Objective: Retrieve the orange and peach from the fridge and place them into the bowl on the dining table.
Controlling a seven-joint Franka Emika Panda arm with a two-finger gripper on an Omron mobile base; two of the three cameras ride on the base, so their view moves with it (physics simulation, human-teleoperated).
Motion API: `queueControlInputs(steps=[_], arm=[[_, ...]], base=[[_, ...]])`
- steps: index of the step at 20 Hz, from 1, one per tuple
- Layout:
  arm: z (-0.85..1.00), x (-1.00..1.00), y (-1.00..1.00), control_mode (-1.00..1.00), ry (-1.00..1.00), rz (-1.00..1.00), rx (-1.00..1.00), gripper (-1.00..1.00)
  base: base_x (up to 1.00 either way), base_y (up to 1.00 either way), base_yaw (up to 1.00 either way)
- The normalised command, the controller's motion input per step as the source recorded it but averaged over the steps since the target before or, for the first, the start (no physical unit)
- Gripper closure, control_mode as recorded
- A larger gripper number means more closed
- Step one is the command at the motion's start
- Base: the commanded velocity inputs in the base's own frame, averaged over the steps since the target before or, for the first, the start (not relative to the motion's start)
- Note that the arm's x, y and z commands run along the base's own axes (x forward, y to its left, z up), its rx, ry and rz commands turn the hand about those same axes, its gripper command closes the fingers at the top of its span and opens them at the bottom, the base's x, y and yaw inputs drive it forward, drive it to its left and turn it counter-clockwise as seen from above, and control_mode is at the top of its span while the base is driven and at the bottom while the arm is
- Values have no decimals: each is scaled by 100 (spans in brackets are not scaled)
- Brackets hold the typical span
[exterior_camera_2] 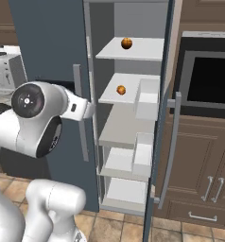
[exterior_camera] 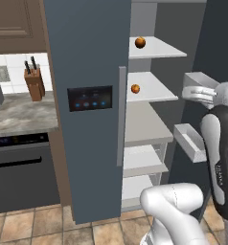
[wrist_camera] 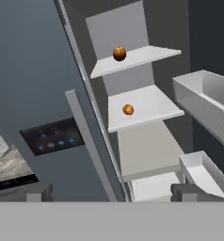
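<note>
The slate-blue fridge (exterior_camera: pixel 89 57) has its left door shut and its right door swung open, showing pale shelves. A darker orange-brown fruit (exterior_camera: pixel 140 42) (exterior_camera_2: pixel 126 43) (wrist_camera: pixel 119 53), which looks like the peach, lies on the top shelf. A brighter, smaller orange (exterior_camera: pixel 135 88) (exterior_camera_2: pixel 121 90) (wrist_camera: pixel 128 109) lies on the shelf below. My gripper (wrist_camera: pixel 114 194) is open and empty. It hangs in front of the fridge, well short of both fruits and pointing at the shelves. Its fingertips (wrist_camera: pixel 38 192) stand wide apart. The bowl and the dining table are out of view.
The open door (exterior_camera_2: pixel 162 118) carries white bins (exterior_camera: pixel 192 141) (wrist_camera: pixel 205 101) close to my hand's right. The shut door's long handle (exterior_camera: pixel 121 115) is to the left. A counter (exterior_camera: pixel 20 115) with a knife block (exterior_camera: pixel 34 81) lies left. A wall oven (exterior_camera_2: pixel 209 80) and brown cabinets (exterior_camera_2: pixel 204 165) are on the right.
</note>
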Motion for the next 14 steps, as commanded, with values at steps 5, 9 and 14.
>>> queueControlInputs(steps=[5, 9, 14], arm=[[1, -41, 8, -100, 0, -9, 1, -100], [1, -32, 6, -100, 6, -6, -1, -100], [0, -17, 0, -100, 1, -1, -1, -100]], base=[[0, 0, 0], [0, 0, 0], [0, 0, 0]])
